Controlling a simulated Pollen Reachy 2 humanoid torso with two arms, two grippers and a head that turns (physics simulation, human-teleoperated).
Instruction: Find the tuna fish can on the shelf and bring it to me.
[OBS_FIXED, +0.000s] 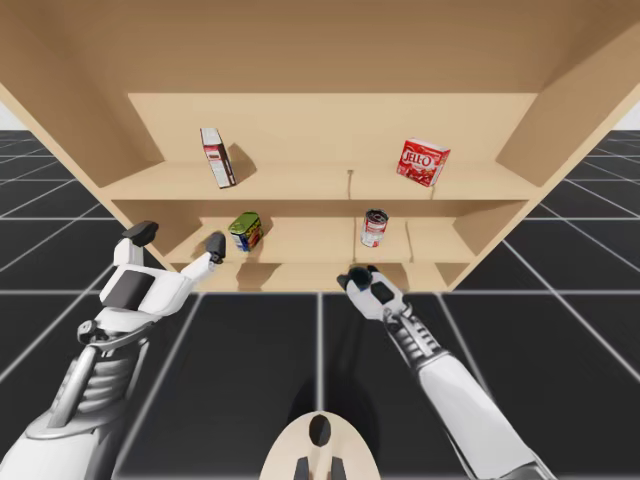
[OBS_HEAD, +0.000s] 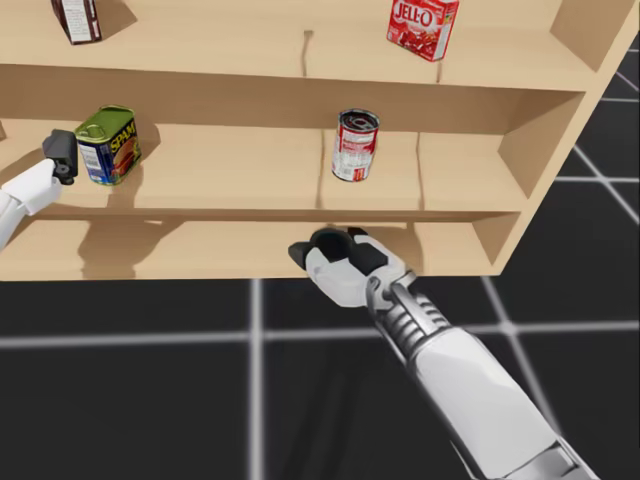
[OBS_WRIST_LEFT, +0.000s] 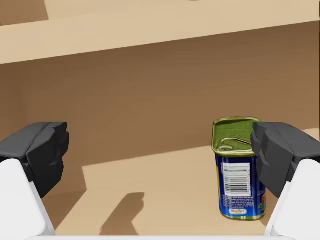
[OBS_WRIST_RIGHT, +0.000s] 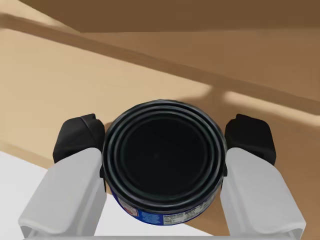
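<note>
right gripper (OBS_WRIST_RIGHT: 164, 142) clamps tuna can (OBS_WRIST_RIGHT: 162, 167) | red-white can (OBS_HEAD: 355, 146) above, seemingly apart

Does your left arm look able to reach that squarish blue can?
Probably yes. My left gripper is open, and the blue can stands upright just ahead of one finger, nothing between them. It is off-centre, so I would likely need a sideways shift first.
</note>
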